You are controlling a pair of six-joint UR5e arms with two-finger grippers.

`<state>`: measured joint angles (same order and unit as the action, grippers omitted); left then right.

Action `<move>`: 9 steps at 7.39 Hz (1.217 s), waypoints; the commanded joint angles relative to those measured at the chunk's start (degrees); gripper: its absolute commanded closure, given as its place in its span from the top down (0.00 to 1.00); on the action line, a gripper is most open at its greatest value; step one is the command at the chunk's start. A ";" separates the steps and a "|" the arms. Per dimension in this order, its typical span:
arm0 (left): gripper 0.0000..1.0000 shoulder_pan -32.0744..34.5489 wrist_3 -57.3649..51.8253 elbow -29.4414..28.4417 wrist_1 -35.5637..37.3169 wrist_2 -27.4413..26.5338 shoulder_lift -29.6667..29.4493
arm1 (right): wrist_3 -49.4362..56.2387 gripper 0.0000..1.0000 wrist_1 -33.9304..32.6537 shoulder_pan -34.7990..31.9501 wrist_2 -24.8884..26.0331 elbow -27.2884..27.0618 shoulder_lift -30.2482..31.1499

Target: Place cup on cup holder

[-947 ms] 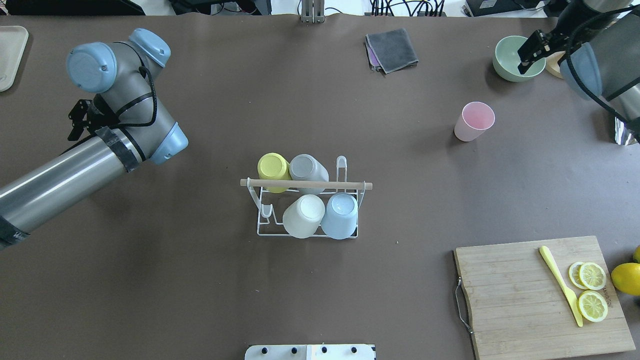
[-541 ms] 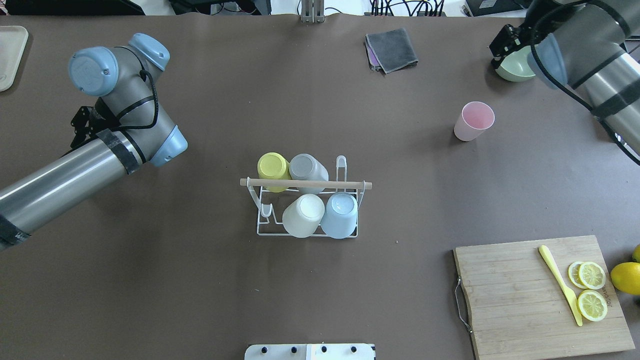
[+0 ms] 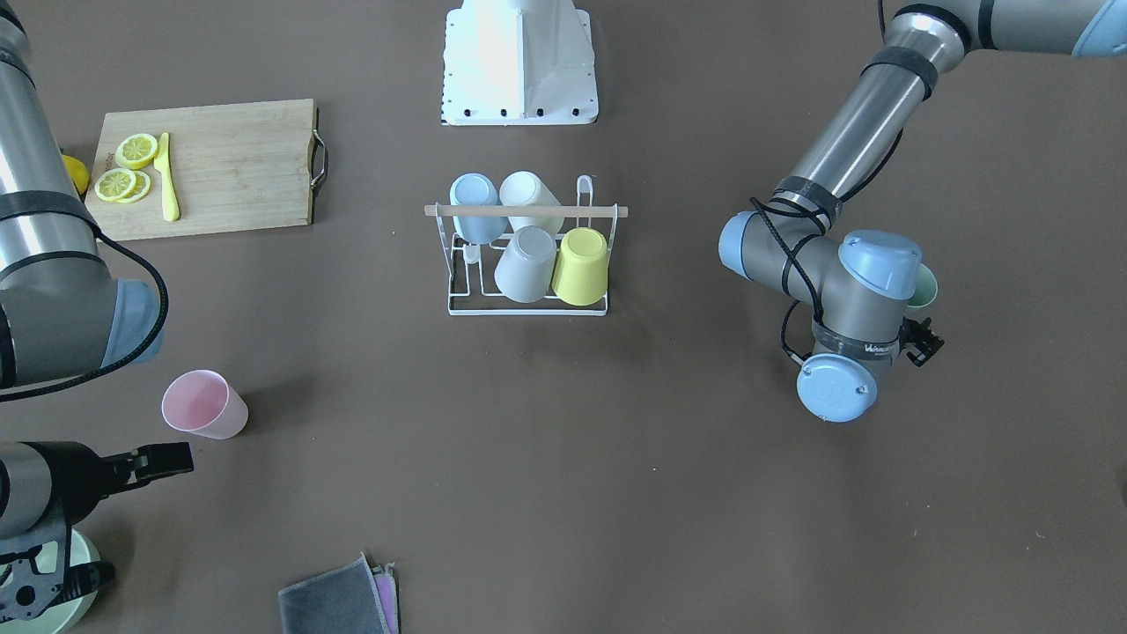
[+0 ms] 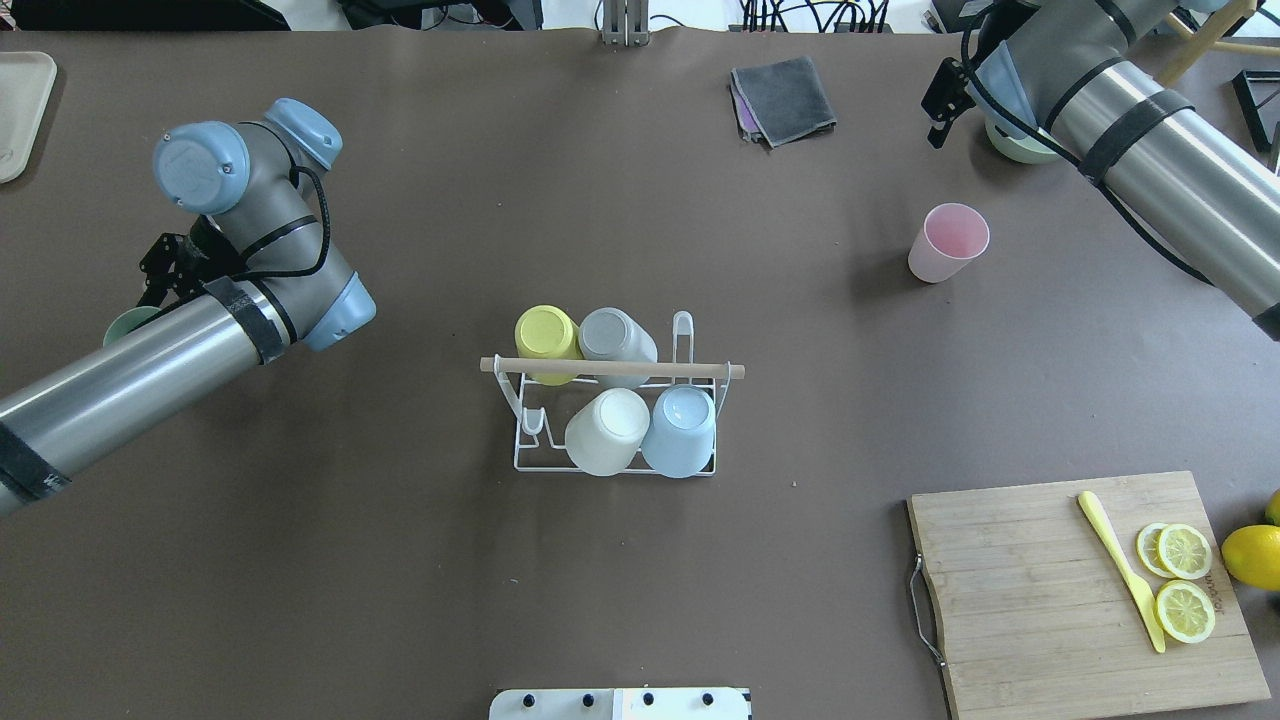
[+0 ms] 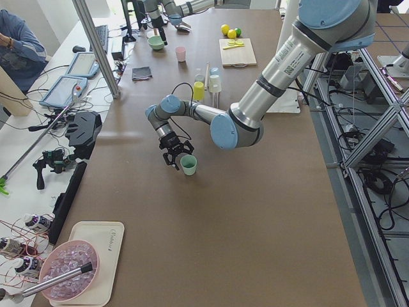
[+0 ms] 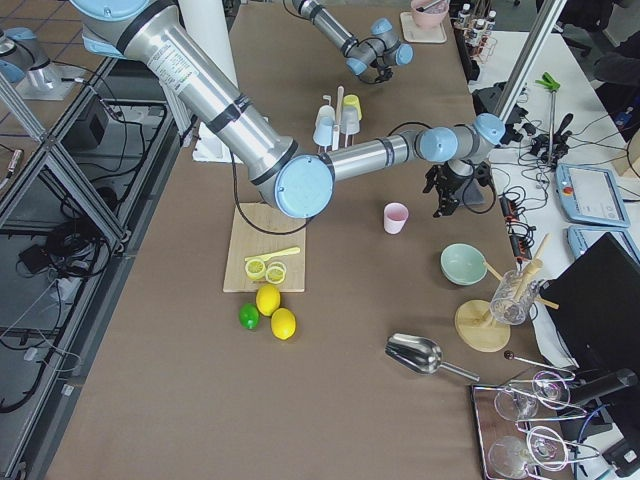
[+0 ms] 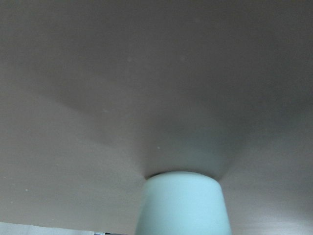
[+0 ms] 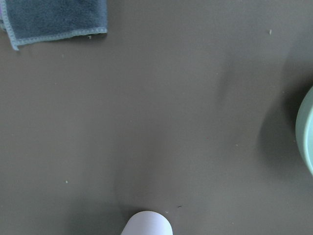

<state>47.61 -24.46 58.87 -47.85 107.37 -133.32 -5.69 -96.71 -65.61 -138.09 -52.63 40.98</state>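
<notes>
Only the left-end view shows the mint cup [image 5: 188, 165] whole, beside the left gripper [image 5: 177, 158]. Neither this nor the right gripper [image 3: 176, 460] is closed.

White cup holder [image 4: 500, 365], pale wooden rod [image 4: 715, 371]. Yellow cup [image 4: 546, 335], grey cup [image 4: 612, 336], cream cup [image 4: 608, 430], light-blue cup [image 4: 682, 428]. Pink cup [image 4: 946, 243], mint-green cup [image 5: 188, 164].

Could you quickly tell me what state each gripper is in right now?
Left gripper: beside the green cup, open.
Right gripper: open, holding nothing.
</notes>
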 commanded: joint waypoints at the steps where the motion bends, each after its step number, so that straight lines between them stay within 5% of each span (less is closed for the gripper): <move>1: 0.97 -0.32 -0.06 -0.25 0.82 -0.49 -0.01 | 1.21 1.00 -0.32 -0.05 -0.78 11.97 -6.49; 4: 0.94 -1.73 -0.06 -0.86 2.22 -1.81 -0.10 | 1.39 1.00 -1.11 2.67 -0.34 20.89 -11.18; 9: 0.85 -1.73 -2.79 -0.51 5.04 -3.92 -0.19 | 10.50 1.00 -14.45 6.44 -0.86 21.17 -11.28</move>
<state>45.88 -27.09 58.34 -42.86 103.53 -133.55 1.85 -108.50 -60.42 -138.92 -31.57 29.38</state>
